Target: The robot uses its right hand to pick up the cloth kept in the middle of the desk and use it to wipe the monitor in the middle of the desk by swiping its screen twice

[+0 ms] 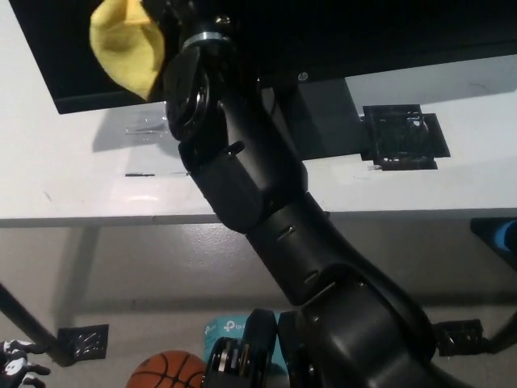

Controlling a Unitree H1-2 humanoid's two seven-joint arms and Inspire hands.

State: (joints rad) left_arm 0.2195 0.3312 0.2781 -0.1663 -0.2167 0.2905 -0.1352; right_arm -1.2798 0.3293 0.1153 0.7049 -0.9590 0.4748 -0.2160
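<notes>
Cloth (125,44), pinched in the right hand's (174,16) fingers at upper left, presses the monitor (323,32) mid-swipe; next, sweep across.

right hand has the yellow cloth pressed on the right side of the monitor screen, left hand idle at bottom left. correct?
Not quite. In the head view the right hand holds the yellow cloth against the left side of the monitor screen, not the right. The rest stands: the left hand rests at the bottom left corner, away from the desk.
</notes>
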